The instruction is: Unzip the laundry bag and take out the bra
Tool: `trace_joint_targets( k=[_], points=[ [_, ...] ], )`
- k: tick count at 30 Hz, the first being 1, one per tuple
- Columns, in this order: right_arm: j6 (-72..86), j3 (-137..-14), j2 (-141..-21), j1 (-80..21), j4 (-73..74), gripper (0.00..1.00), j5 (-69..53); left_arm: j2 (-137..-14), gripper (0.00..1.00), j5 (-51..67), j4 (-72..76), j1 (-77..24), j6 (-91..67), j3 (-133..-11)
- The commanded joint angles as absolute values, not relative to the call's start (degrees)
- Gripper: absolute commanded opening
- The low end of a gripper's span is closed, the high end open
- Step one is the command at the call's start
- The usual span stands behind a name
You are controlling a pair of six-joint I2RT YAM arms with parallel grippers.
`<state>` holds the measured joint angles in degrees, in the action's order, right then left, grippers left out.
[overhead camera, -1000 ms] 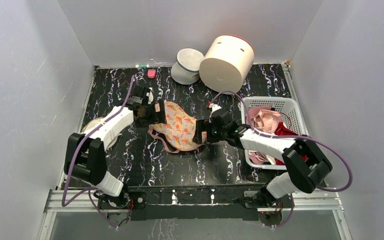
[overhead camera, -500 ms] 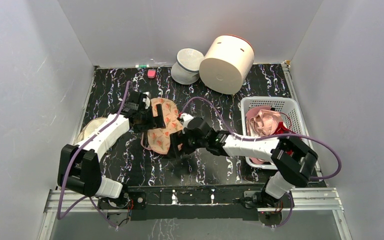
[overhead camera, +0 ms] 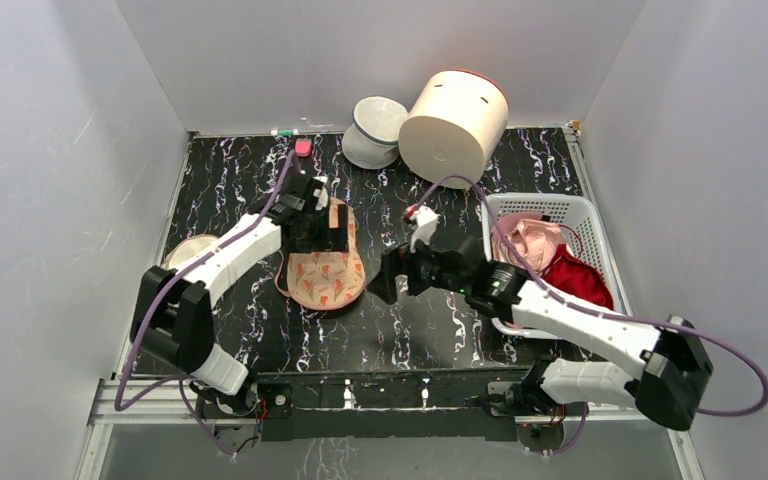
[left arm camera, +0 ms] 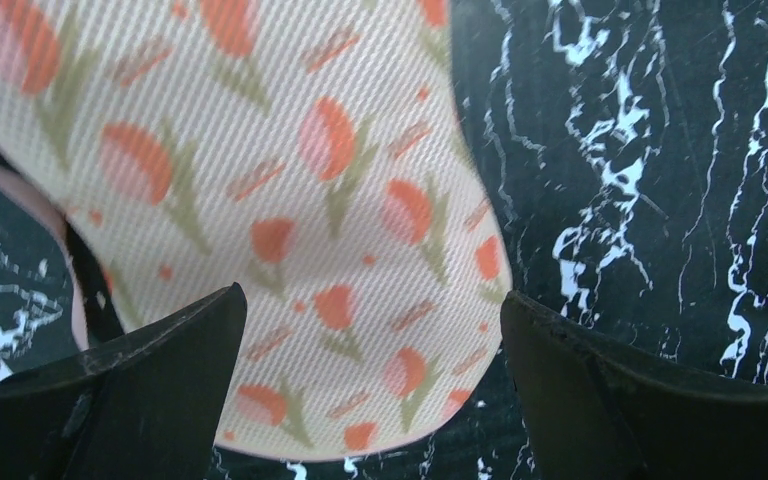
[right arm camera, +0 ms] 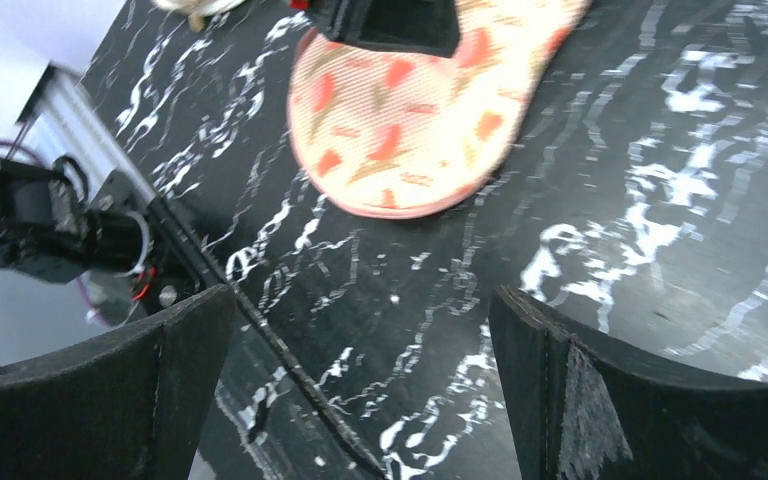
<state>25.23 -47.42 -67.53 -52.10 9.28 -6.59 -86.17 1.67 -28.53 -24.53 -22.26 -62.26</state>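
The laundry bag (overhead camera: 325, 272), peach fabric with red-and-green tulip print and pink edging, lies on the black marbled table at centre left. My left gripper (overhead camera: 332, 232) is open right over the bag's far end; in the left wrist view (left arm camera: 370, 330) the bag (left arm camera: 310, 200) fills the space between and beyond its jaws. My right gripper (overhead camera: 380, 283) is open and empty, just right of the bag. Its wrist view (right arm camera: 360, 340) shows bare table between the jaws and the bag (right arm camera: 410, 110) ahead. The salmon-pink bra (overhead camera: 530, 242) lies in the white basket (overhead camera: 550, 208).
A dark red garment (overhead camera: 572, 275) lies in the basket beside the bra. A big cream cylinder (overhead camera: 455, 112) and a white mesh pouch (overhead camera: 375, 130) stand at the back. A small pink object (overhead camera: 303, 147) lies at the back left. A beige item (overhead camera: 188, 250) lies at the left edge.
The bag has been turned from lying across to lying lengthwise near the left arm. My right gripper has risen. My left gripper has hardly moved.
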Motion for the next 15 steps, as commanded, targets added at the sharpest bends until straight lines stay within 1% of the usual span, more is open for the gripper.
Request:
trace_joint_targets(
  k=[1,4,9,15],
  points=[
    [25.8,-43.1,-60.5,-48.3,11.7,0.98,-1.3,-91.6,0.97,-3.7,-28.5,-26.8,-19.5,-69.6],
    [28.4,-40.5,-57.2,-46.4,10.2,0.98,-0.6,-98.2,0.93,-6.4,-30.0,-27.7,-17.5,-76.5],
    [29.1,-40.3,-54.8,-45.3,11.5,0.98,1.4,-109.3,0.86,-13.3,-34.4,-29.6,-13.6,-88.5],
    [27.9,-40.8,-53.8,-44.7,13.5,0.98,2.4,-116.4,0.8,-17.0,-36.0,-32.6,-11.3,-95.5]
  ],
)
